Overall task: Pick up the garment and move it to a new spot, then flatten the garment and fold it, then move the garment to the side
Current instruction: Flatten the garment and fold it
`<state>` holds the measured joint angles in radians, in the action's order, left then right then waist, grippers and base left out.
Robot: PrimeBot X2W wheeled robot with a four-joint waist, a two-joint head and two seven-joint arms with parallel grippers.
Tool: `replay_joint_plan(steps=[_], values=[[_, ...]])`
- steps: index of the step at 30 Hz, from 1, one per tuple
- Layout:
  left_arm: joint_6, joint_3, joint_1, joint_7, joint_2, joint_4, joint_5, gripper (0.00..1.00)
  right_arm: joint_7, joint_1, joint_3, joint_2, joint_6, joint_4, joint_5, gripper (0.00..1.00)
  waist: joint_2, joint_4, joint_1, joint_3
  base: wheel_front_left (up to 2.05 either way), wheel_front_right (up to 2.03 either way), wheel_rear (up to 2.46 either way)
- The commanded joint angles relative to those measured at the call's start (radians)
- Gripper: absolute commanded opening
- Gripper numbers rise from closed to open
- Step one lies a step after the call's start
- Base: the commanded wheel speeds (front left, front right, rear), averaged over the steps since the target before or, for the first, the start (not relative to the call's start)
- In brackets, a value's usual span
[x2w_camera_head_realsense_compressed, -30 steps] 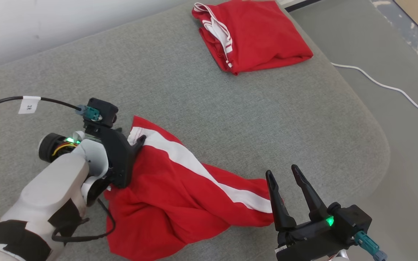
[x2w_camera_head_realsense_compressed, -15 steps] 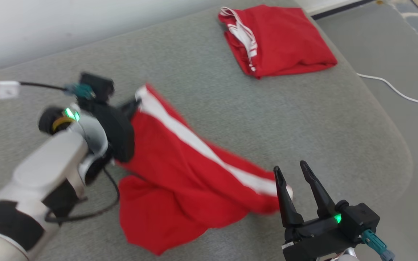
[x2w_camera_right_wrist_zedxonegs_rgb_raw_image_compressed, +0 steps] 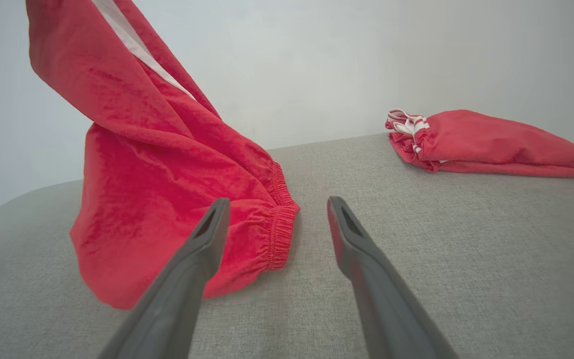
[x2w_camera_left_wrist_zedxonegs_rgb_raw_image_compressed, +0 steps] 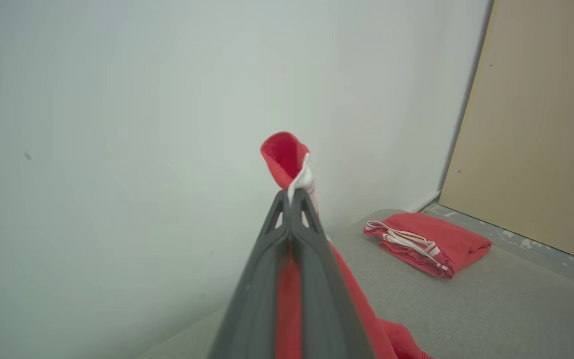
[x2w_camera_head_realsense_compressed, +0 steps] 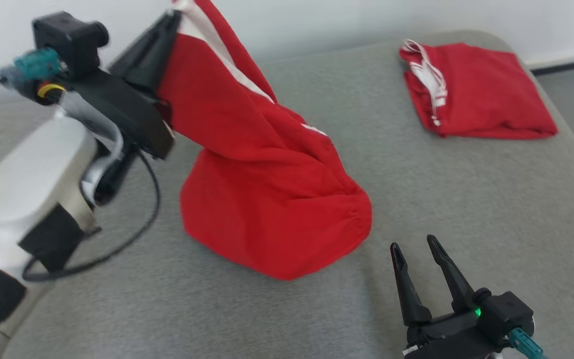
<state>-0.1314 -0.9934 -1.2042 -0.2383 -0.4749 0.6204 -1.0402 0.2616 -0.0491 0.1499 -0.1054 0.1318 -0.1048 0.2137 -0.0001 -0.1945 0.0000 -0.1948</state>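
Observation:
The garment (x2w_camera_head_realsense_compressed: 262, 184) is a red pair of shorts with a white side stripe. It hangs from its upper corner, its lower part bunched on the grey cushion (x2w_camera_head_realsense_compressed: 416, 199). My left gripper (x2w_camera_head_realsense_compressed: 170, 20) is shut on that corner, raised at the upper left; in the left wrist view red and white cloth (x2w_camera_left_wrist_zedxonegs_rgb_raw_image_compressed: 289, 159) pokes out past the closed fingertips (x2w_camera_left_wrist_zedxonegs_rgb_raw_image_compressed: 292, 199). The right gripper (x2w_camera_head_realsense_compressed: 416, 247) stands open near the front right, a little right of the garment's elastic hem (x2w_camera_right_wrist_zedxonegs_rgb_raw_image_compressed: 279, 229), holding nothing.
A second red garment (x2w_camera_head_realsense_compressed: 476, 97), folded, lies at the cushion's far right corner. A pale wall (x2w_camera_head_realsense_compressed: 317, 20) runs behind the cushion. A black cable (x2w_camera_head_realsense_compressed: 117, 234) loops under my left forearm. A tan door panel (x2w_camera_left_wrist_zedxonegs_rgb_raw_image_compressed: 541, 124) stands at the right in the left wrist view.
My left gripper closed on the garment's striped corner and lifted it up off the cushion; the cloth now hangs bunched. The head camera shifted. The right gripper stayed open.

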Motion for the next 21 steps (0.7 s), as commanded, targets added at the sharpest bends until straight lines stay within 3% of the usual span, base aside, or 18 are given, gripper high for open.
replay_joint_plan(steps=[1, 4, 8, 11, 14, 16, 19, 21], values=[[0.010, 0.003, 0.049, -0.010, 0.002, -0.046, 0.000, 0.00, 0.004, 0.017, -0.005, -0.006, -0.003, 0.000, -0.004, 1.00, 0.0001, 0.105, 0.0000, 0.061, 0.00, 0.00, 0.00], [0.052, 0.016, 0.145, -0.020, -0.019, -0.170, -0.004, 0.00, 0.004, 0.030, 0.001, -0.008, -0.003, -0.003, 0.000, 1.00, 0.0001, 0.138, 0.0000, 0.073, 0.00, 0.00, 0.00], [0.145, 0.049, 0.359, -0.027, -0.043, -0.370, -0.021, 0.00, 0.004, 0.043, -0.005, -0.008, -0.003, -0.003, 0.003, 1.00, 0.0001, 0.168, 0.0000, 0.081, 0.00, 0.00, 0.00], [0.227, 0.127, 0.568, -0.027, -0.061, -0.515, -0.011, 0.00, 0.004, 0.049, -0.009, -0.012, -0.003, 0.001, 0.003, 1.00, 0.0001, 0.182, 0.0000, 0.079, 0.00, 0.00, 0.00], [0.273, 0.204, 0.795, -0.026, -0.045, -0.595, -0.001, 0.00, 0.004, 0.056, -0.017, -0.017, -0.003, 0.006, 0.005, 1.00, 0.0001, 0.195, 0.0000, 0.075, 0.00, 0.00, 0.00], [0.283, 0.258, 0.915, -0.027, -0.022, -0.610, 0.019, 0.00, 0.004, 0.057, -0.020, -0.020, -0.003, 0.005, 0.006, 1.00, 0.0001, 0.202, 0.0000, 0.074, 0.00, 0.00, 0.00], [0.263, 0.309, 1.060, -0.027, 0.012, -0.582, 0.059, 0.00, 0.004, 0.064, -0.024, -0.026, -0.003, 0.006, 0.006, 1.00, 0.0001, 0.214, 0.0000, 0.076, 0.00, 0.00, 0.00], [0.237, 0.352, 1.118, -0.027, 0.062, -0.555, 0.055, 0.00, 0.004, 0.066, -0.022, -0.030, -0.003, 0.005, 0.007, 1.00, 0.0001, 0.222, 0.0000, 0.078, 0.00, 0.00, 0.00]])
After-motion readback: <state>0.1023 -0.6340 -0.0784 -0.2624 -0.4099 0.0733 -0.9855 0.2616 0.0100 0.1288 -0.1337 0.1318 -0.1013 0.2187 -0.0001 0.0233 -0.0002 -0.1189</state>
